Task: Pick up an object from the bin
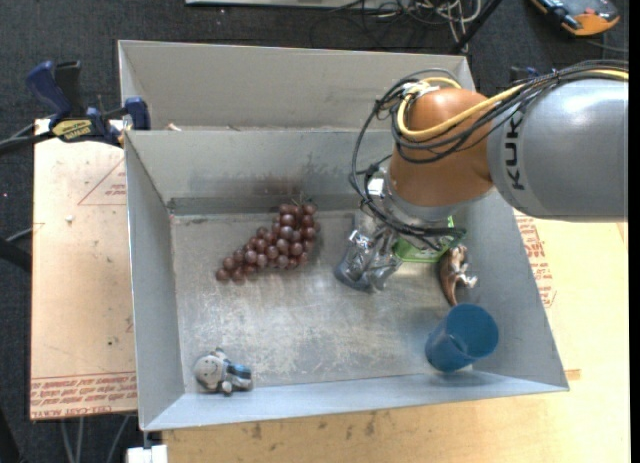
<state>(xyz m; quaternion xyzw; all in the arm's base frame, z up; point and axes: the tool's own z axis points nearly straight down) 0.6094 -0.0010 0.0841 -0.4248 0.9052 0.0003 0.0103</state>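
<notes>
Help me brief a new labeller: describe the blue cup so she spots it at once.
Start at the grey bin's near right corner. The blue cup lies there, below the gripper in the view. It is the only solid blue, round thing, unlike the slim brown thing beside it and the dark red grapes further left.

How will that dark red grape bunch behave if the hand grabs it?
The grape bunch probably lifts as one cluster, since its grapes lie packed together. Its rounded grapes may slip from a pinch.

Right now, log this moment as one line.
gripper: low in bin, centre-right | nearest: dark-red grape bunch view-left, green thing view-right | grasp: cannot tell
</notes>
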